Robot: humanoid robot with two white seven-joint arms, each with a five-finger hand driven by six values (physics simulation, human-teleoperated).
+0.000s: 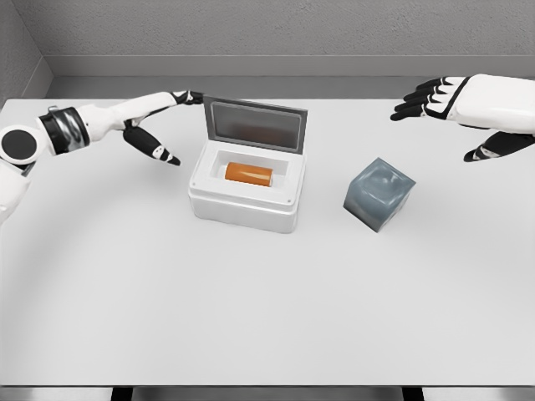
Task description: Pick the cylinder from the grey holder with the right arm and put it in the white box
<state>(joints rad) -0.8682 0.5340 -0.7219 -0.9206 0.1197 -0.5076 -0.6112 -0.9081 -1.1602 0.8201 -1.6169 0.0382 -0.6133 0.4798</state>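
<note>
An orange cylinder (249,174) lies on its side inside the white box (244,205), whose grey lid (254,125) stands open at the back. The grey holder (379,193), a glassy cube, sits tilted on the table to the right of the box with nothing showing in it. My right hand (451,117) hovers at the upper right, above and beyond the holder, fingers spread and holding nothing. My left hand (163,125) reaches in from the left, its fingers spread, with the upper fingertips close to the lid's left edge; whether they touch it I cannot tell.
The white table (251,317) runs to a front edge at the bottom of the view and meets a grey wall at the back. Box and holder stand about a hand's width apart.
</note>
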